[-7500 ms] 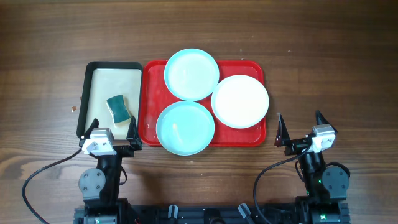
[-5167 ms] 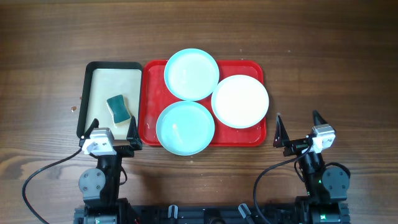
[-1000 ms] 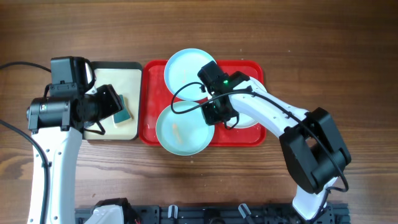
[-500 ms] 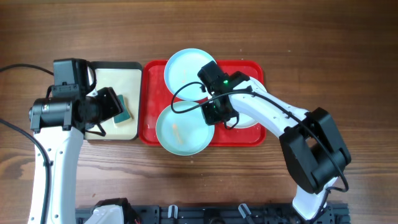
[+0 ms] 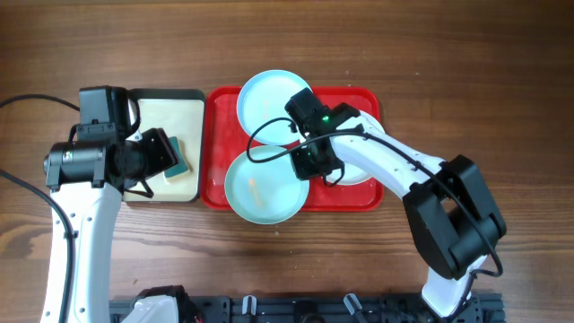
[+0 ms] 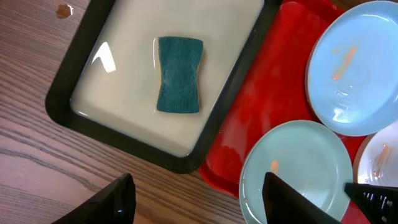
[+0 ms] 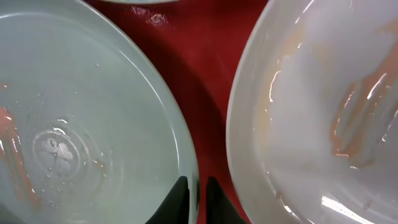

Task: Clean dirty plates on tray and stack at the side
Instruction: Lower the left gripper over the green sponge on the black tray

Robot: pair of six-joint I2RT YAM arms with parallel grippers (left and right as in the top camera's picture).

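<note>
Right end effector pinches the rim of the blue plate at the tray's near edge; left end effector, spread near the sponge, likely grabs it next.

A robotics lab bench, by every sign: a left arm and a right arm, white links with black joints, work over a bare wood-grain table. Both rise from a black rail at the near edge, and a loose cable trails off the left side. The kitchenware reads as a staged test set: smeared plates on a red tray, and beside it a black tray holding one sponge.
</note>
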